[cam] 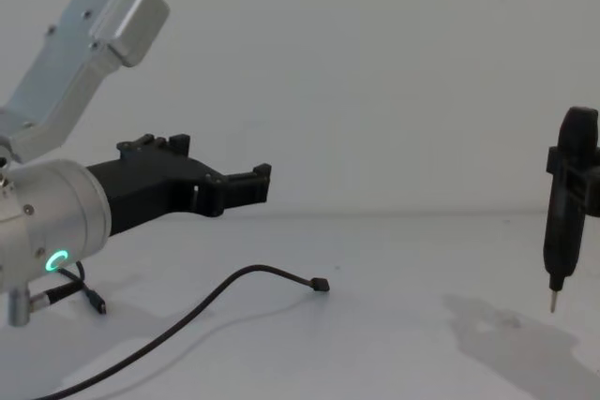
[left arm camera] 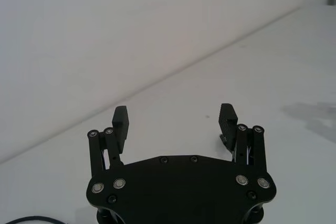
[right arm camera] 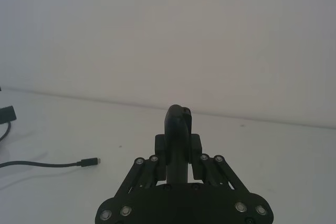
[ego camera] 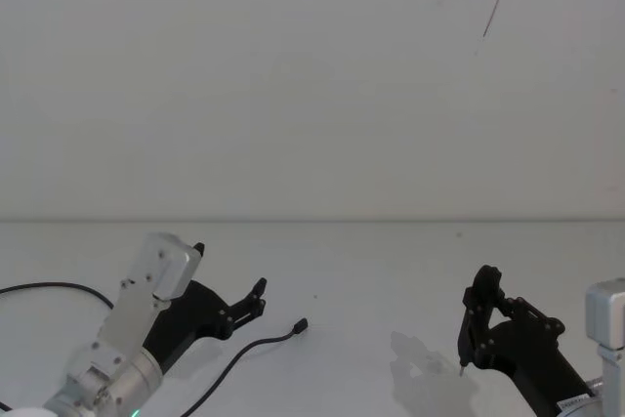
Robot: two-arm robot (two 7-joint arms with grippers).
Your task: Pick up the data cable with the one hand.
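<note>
**Entry: desk layout, left to right**

1. Left hand: black, angular, on the silver wrist with the green ring. Its jaws are spread wide with nothing between them. It hangs above the desk and is not resting on it (the chest view shows clear air beneath it). The fingertips point forward and toward the robot's right.

2. Data cable: thin black cord lying flat on the desk. Its plug is free, just ahead of the left hand's fingertips, to their right and below them. The long axis runs from the plug back toward the robot, bending leftward to pass beside the left hand on its right. The run nearest the plug lies roughly in line with the way the hand points.

3. Right hand: at the right of the desk, well apart from the cable. It is closed around a pen-shaped tool whose metal tip points down.

Judgement: the left hand is much the nearer of the two and the only one free. The pickup calls for a short move down and a little to the right, so the open jaws straddle the cord just behind the plug.
</note>
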